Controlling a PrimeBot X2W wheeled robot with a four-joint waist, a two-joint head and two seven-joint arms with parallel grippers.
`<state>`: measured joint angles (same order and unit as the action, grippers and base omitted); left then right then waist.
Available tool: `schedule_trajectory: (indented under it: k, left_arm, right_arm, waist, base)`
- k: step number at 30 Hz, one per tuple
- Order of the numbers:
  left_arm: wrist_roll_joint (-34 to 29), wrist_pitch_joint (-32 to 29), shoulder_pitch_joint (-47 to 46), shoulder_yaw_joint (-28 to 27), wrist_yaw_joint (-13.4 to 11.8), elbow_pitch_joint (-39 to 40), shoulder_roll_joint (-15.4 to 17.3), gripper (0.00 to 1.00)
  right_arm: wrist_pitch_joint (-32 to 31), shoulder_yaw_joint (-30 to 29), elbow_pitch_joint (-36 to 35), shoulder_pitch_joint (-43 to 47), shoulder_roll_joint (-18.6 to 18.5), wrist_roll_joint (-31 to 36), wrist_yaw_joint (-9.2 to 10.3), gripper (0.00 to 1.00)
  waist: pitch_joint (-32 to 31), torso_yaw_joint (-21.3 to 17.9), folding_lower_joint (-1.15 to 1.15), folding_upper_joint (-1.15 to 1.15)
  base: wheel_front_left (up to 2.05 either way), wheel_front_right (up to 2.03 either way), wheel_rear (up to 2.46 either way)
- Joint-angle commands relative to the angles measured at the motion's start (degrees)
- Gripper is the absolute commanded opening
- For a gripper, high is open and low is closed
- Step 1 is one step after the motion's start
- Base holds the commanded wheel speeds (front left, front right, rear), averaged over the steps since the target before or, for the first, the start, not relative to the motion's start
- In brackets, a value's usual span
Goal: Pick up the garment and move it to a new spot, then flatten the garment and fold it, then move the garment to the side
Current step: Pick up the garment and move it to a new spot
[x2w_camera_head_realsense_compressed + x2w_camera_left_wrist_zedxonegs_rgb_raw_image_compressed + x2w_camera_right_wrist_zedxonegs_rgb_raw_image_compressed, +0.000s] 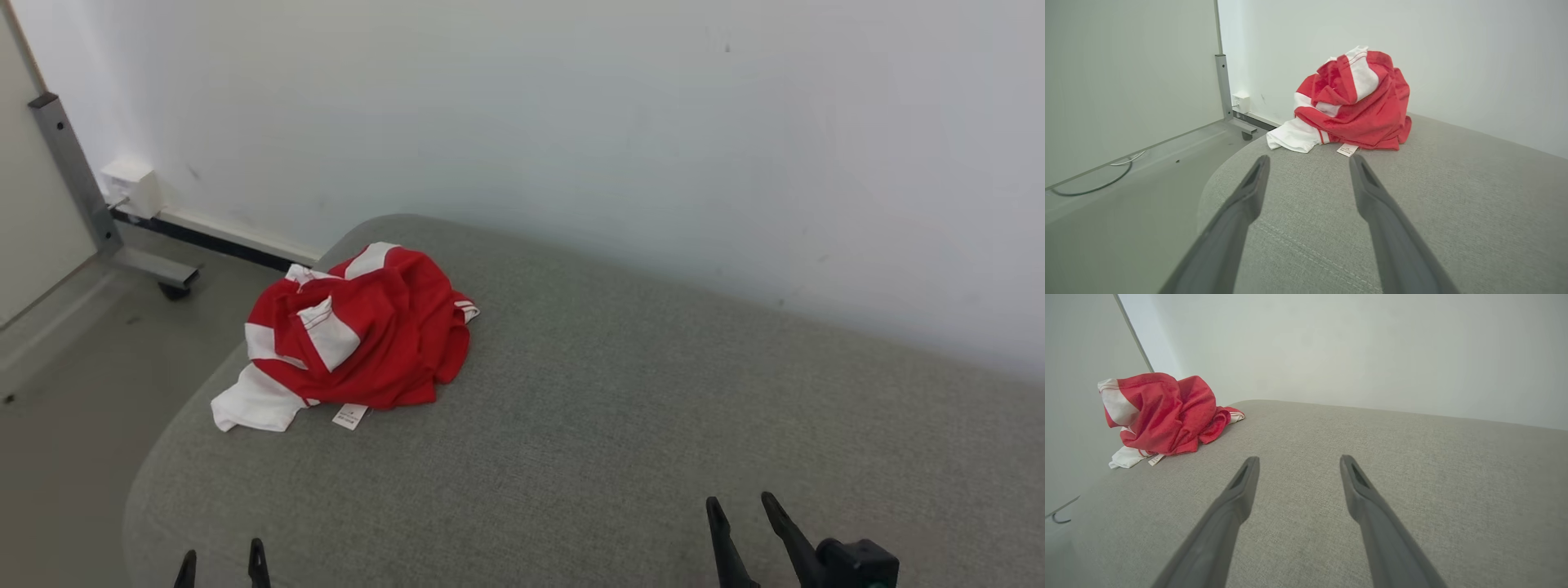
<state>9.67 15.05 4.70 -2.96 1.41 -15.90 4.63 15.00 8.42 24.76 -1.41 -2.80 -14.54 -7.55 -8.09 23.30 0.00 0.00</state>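
Garment (359,335), red with white panels, sits bunched with no clear long axis; left claw (222,554) and right claw (740,500) gape empty.

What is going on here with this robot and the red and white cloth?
A two-armed robot faces a grey cushion. The red and white garment lies crumpled near its far left corner, untouched. The left gripper and the right gripper hover at the near edge, both open and empty. Picking up has not yet begun.

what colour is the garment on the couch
The garment is red with white panels and sleeve; the left wrist view shows it best.
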Motion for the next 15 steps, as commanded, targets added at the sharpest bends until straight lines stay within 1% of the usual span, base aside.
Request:
schedule_trajectory:
  k: [1, 8, 15]
  left_arm:
    - [0.2, 0.2, 0.8, -0.7, -0.4, 0.7, -0.3, 1.00]
    - [0.8, 0.2, 2.1, -3.2, -1.1, 2.7, -1.0, 1.00]
    - [1.5, 0.2, 2.3, -4.3, -1.2, 3.2, -1.5, 1.00]
  right_arm:
    - [0.3, 0.6, 0.3, -1.2, -0.2, 0.2, 0.12, 1.00]
    - [0.2, 3.3, 1.9, -4.4, -0.2, 0.3, 0.12, 1.00]
    - [0.2, 4.2, 3.0, -5.6, -0.2, -0.1, 0.12, 1.00]
  waist:
    - [2.7, 2.7, 0.00, 0.00]
    - [4.2, 3.9, 0.00, 0.00]
    - [4.6, 4.2, 0.00, 0.00]
  base:
    - [0.00, 0.00, 0.00]
    - [0.00, 0.00, 0.00]
    - [0.00, 0.00, 0.00]
